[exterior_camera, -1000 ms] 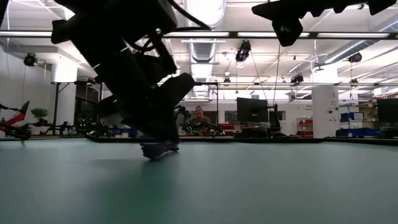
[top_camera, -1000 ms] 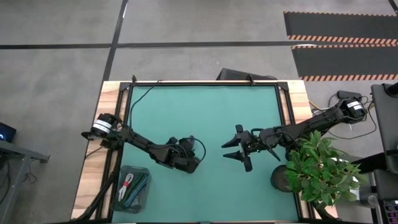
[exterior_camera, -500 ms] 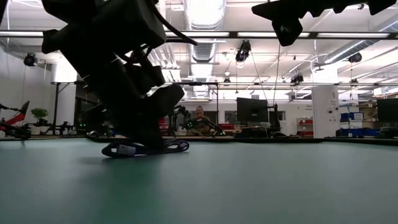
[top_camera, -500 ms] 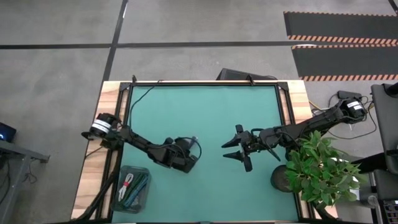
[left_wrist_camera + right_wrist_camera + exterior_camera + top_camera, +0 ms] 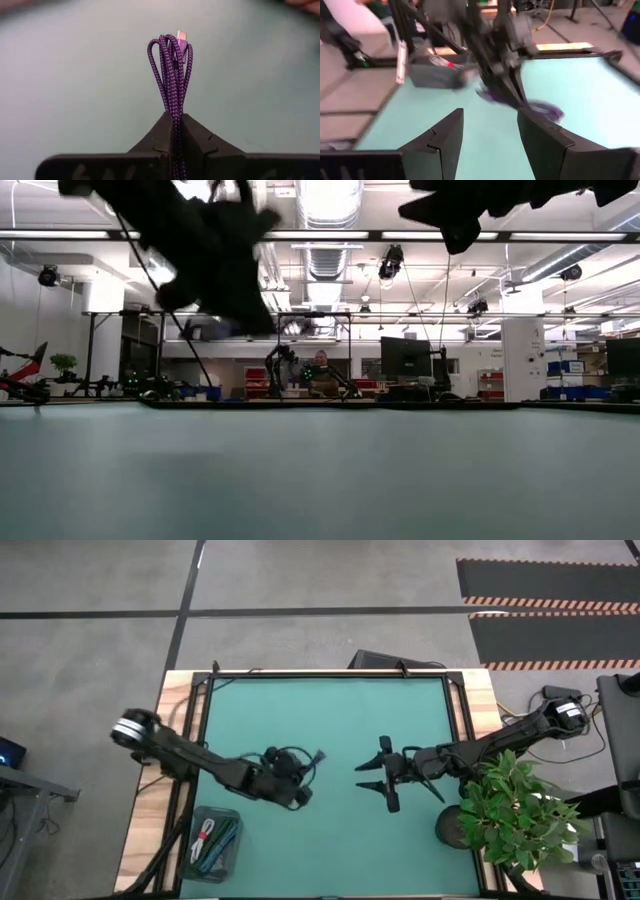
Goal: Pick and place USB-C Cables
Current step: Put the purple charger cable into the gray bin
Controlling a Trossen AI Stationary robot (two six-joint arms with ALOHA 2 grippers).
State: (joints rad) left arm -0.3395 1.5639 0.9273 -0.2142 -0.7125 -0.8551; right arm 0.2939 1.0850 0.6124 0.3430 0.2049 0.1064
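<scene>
A dark purple braided USB-C cable bundle (image 5: 172, 75) is up off the green mat, with my left gripper (image 5: 175, 125) shut on it. In the high view that gripper (image 5: 293, 778) is left of the mat's middle. My right gripper (image 5: 372, 780) hangs open over the mat's middle, right of the bundle, with nothing between its fingers (image 5: 445, 140). A clear bin (image 5: 213, 842) at the near left corner holds a white cable with a red tie (image 5: 203, 836) and teal cables (image 5: 224, 838). My left gripper pinches the purple bundle's several strands (image 5: 175, 112) together between its two fingers. The fingers lie along the bundle. The looped end with its silver plug (image 5: 182, 36) sticks out past the fingertips. The bundle is lifted clear of the mat.
A potted plant (image 5: 515, 810) stands at the table's near right corner, under the right arm. Black wires (image 5: 225, 695) run along the mat's far left. The room behind the table holds desks, screens and a seated person (image 5: 320, 370).
My left gripper has shut on the purple bundle, which lay on the mat, and has risen with it almost straight up. The bundle is now clear of the mat. My right gripper has stayed open.
</scene>
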